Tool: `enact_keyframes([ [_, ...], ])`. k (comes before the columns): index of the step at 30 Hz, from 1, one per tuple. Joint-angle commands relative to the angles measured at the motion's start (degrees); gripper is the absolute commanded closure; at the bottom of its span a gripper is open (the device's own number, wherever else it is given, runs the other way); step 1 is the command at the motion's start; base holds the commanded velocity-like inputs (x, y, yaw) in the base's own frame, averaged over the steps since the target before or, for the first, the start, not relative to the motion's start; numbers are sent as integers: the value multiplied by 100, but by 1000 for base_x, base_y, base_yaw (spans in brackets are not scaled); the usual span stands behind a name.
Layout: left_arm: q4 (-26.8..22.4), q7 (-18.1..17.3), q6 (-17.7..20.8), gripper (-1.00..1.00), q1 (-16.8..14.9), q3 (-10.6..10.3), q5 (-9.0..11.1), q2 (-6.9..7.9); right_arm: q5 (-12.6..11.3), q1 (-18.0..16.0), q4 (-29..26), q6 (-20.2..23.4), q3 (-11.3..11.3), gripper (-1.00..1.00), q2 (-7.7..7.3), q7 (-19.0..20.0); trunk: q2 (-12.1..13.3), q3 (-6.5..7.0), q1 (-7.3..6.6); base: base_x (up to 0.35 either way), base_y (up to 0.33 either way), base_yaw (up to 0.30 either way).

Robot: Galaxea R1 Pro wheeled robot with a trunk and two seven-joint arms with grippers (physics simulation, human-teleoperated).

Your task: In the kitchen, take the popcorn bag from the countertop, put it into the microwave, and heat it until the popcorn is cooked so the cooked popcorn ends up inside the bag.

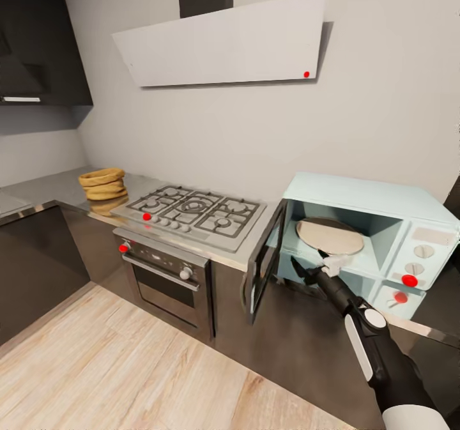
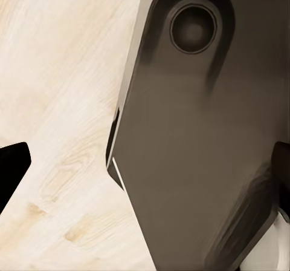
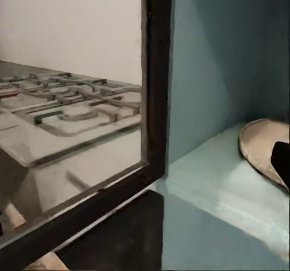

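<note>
The microwave (image 1: 377,225) was seen open at four o'clock, the right claw (image 1: 313,265) at its mouth, its spread indiscernible. The popcorn bag (image 1: 103,184) was left on the worktop (image 1: 48,190) at nine o'clock. The left claw's state could not be judged.

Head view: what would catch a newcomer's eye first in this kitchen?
The mint-blue microwave at the right stands with its door swung open, and the right end effector reaches at its mouth near the round turntable. Far left on the countertop, beyond the gas hob, sits the tan popcorn bag.
</note>
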Motion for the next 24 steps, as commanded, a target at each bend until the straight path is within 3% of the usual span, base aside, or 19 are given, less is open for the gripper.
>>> enact_keyframes([
  [1,-1,12,1,-100,-2,16,0,1,-32,-4,5,-21,-2,-100,2,-503,-3,-6,0,0,-34,0],
  [2,-1,12,3,-100,-1,14,0,-1,-35,-4,5,-28,8,-100,7,-1043,-3,-6,0,-108,-17,0],
  [4,-1,12,5,-100,-2,14,0,-13,-36,-4,5,-40,47,-100,18,-1693,-3,-6,0,-224,-8,0],
  [9,-1,12,6,-100,1,16,0,-16,-29,-4,5,-51,396,-100,241,-2731,-3,-6,0,-326,10,0],
  [12,-1,12,3,-100,-2,16,0,-16,-23,-4,78,-54,707,-100,261,-2843,-3,-6,0,-343,87,0],
  [14,-1,12,5,-100,-3,20,0,-16,-21,-4,281,-48,792,-100,263,-2860,-3,-6,0,-340,120,0],
  [20,-1,12,6,-100,-1,24,0,-16,-20,-4,529,-15,838,-100,264,-2865,-3,-6,0,-314,158,0],
  [22,-1,12,6,-100,-1,24,0,-16,-20,-4,1016,0,828,-100,257,-2866,-3,-6,0,-295,170,0],
  [23,-1,12,7,-100,-2,25,0,-14,-20,-4,1930,-10,807,-100,251,-2867,-3,-6,0,-244,164,0],
  [24,-1,12,8,-100,-3,25,0,-11,-20,-4,2425,-34,801,-100,248,-2867,-3,-6,0,-175,139,0],
])
